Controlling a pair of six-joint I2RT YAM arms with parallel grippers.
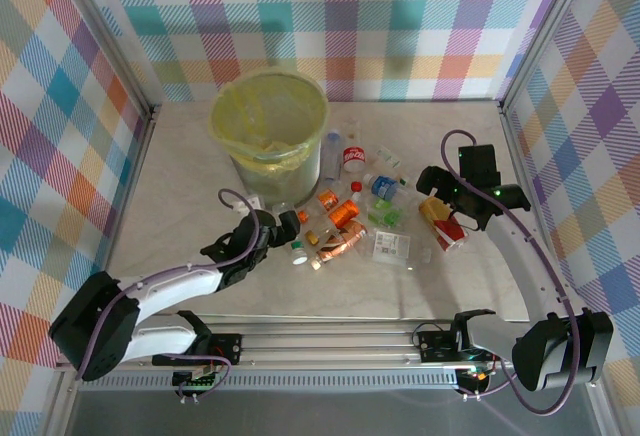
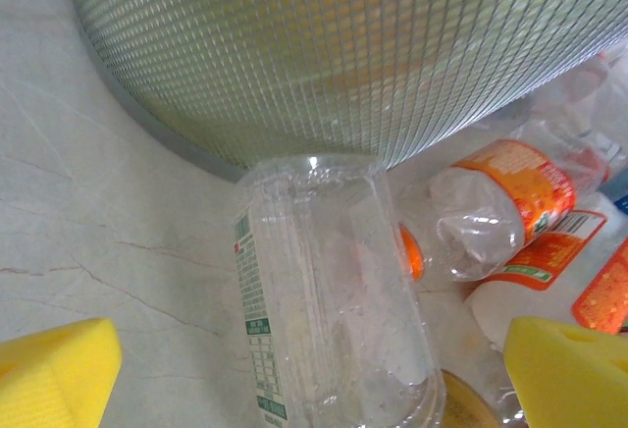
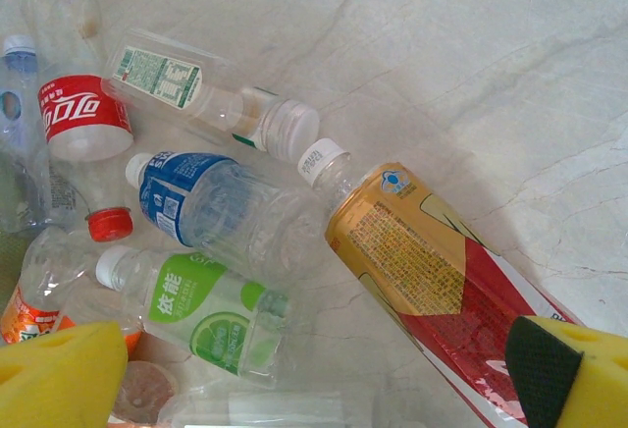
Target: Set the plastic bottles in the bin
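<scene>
Many plastic bottles (image 1: 352,218): strewn in a loose heap on the tabletop (image 1: 190,166), just right of the bin (image 1: 262,168) and between the two arms.
Handling: probably light, thin-walled and springy. Several are already dented, so a hard squeeze would likely buckle them. The smooth plastic may slip, and the round bodies may roll.
Where to take hold: across the mid-body, on the labelled band, not at the neck or cap.
Left claw (image 2: 312,374): pads wide apart, clamping nothing.
Clear bottle (image 2: 324,281): lies lengthwise between the left pads, its far end almost against the bin's ribbed wall. It looks well placed for a closing pinch.
Right claw (image 3: 314,379): pads wide apart, clamping nothing.
Gold-and-red bottle (image 3: 422,271): lies slantwise, its lower end at the right-hand pad and its white cap pointing towards the heap. It sits off-centre between the pads.
</scene>
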